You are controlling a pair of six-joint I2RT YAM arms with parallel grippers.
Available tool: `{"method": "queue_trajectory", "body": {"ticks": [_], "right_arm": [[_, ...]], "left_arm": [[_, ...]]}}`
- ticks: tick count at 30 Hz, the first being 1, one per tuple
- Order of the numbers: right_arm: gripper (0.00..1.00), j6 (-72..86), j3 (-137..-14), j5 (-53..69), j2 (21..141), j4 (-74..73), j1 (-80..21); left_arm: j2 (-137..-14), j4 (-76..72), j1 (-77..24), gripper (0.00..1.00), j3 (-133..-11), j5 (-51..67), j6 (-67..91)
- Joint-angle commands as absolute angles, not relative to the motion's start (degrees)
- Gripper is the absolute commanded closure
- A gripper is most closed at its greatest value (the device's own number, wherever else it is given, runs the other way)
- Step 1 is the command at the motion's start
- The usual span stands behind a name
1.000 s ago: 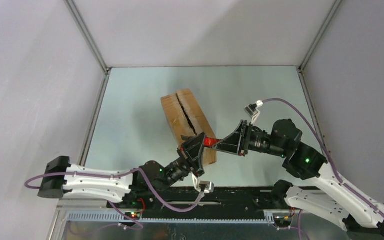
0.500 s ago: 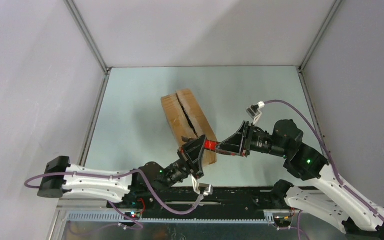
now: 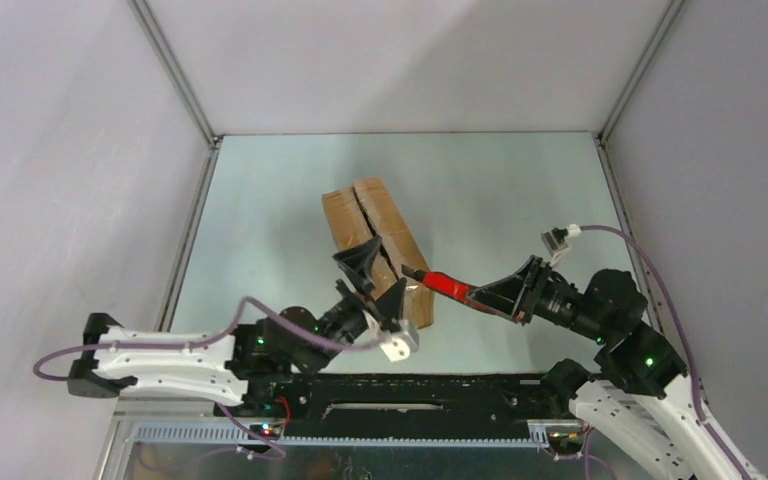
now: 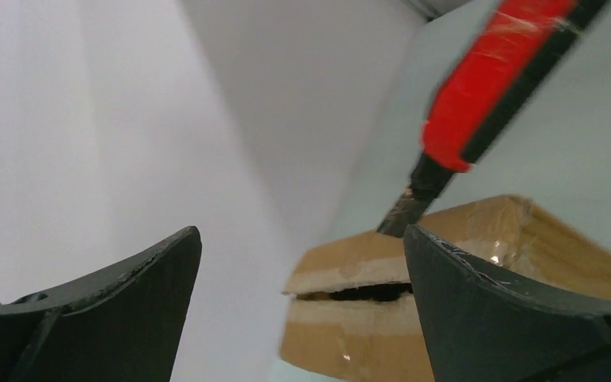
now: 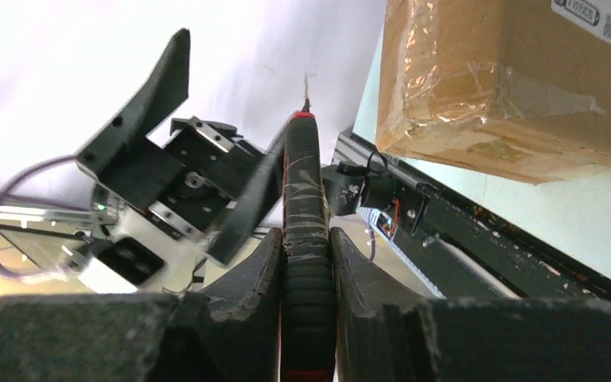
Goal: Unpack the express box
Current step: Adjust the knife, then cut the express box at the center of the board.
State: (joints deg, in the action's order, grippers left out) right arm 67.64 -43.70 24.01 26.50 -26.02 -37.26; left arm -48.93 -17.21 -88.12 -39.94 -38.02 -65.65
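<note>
The express box [image 3: 368, 214], a brown cardboard carton, lies slanted in the middle of the table, with a dark slit along its flap seam. In the left wrist view the express box [image 4: 477, 239] shows a gaping slit. My left gripper [image 3: 378, 277] is open over the box's near end, with nothing between its fingers [image 4: 111, 302]. My right gripper [image 3: 492, 297] hangs right of the box, shut on a red and black cutter [image 3: 444, 285]. The cutter's tip points at the box. In the right wrist view the cutter [image 5: 306, 199] is clamped between the pads, with the box's taped corner [image 5: 477, 87] at the upper right.
A white printed label [image 5: 593, 12] sits on the box's side. A black rail [image 3: 440, 395] runs along the near edge under both arm bases. Grey walls with metal corner posts [image 3: 175, 75] close in the pale green table [image 3: 500, 180] on three sides.
The left gripper let go of the cutter, opened wide and rose over the box's near end. The right gripper drew back to the right with the cutter in it.
</note>
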Motion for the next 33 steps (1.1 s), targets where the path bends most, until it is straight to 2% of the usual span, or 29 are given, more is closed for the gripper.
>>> {"method": "queue_trajectory", "body": {"ticks": [1, 5, 9, 11, 15, 18, 21, 23, 29, 33], "right_arm": [[1.0, 68.0, -42.4, 26.7, 23.2, -28.1, -34.4], [1.0, 67.5, -42.4, 27.4, 20.9, -31.2, -33.2], [1.0, 68.4, -41.7, 28.5, 19.1, -32.1, -32.1], [1.0, 68.9, -41.5, 28.9, 18.2, -32.8, -32.0], [1.0, 71.2, -38.7, 29.8, 16.0, -32.6, -32.0], [1.0, 72.2, -36.3, 30.2, 14.7, -32.2, -32.2], [1.0, 73.9, -33.9, 29.5, 14.1, -29.9, -33.4], [1.0, 74.3, -32.6, 27.9, 13.5, -29.2, -34.8], [1.0, 77.0, -26.6, 22.2, 12.7, -23.2, -42.0], [1.0, 77.1, -24.7, 17.9, 13.9, -19.9, -46.6]], "left_arm": [[-46.5, 6.5, -88.1, 0.0, -52.8, -44.5, -32.9], [-47.9, 24.9, -83.2, 0.0, -63.5, -39.0, -8.4], [-47.9, 32.6, -73.6, 0.0, -67.5, -35.3, 11.4], [-48.3, 36.7, -66.8, 0.0, -69.2, -28.6, 23.6], [-51.9, 42.0, -50.7, 0.07, -71.5, -9.1, 43.3], [-54.5, 42.1, -44.8, 0.12, -68.8, -1.3, 55.2], [-57.5, 44.0, -43.7, 0.19, -67.1, -2.5, 63.1], [-60.1, 48.5, -43.7, 0.17, -68.1, -5.5, 65.9], [-63.5, 57.3, -43.8, 0.01, -71.8, -12.0, 69.0], [-64.5, 63.0, -43.7, 0.0, -74.2, -18.1, 71.2]]}}
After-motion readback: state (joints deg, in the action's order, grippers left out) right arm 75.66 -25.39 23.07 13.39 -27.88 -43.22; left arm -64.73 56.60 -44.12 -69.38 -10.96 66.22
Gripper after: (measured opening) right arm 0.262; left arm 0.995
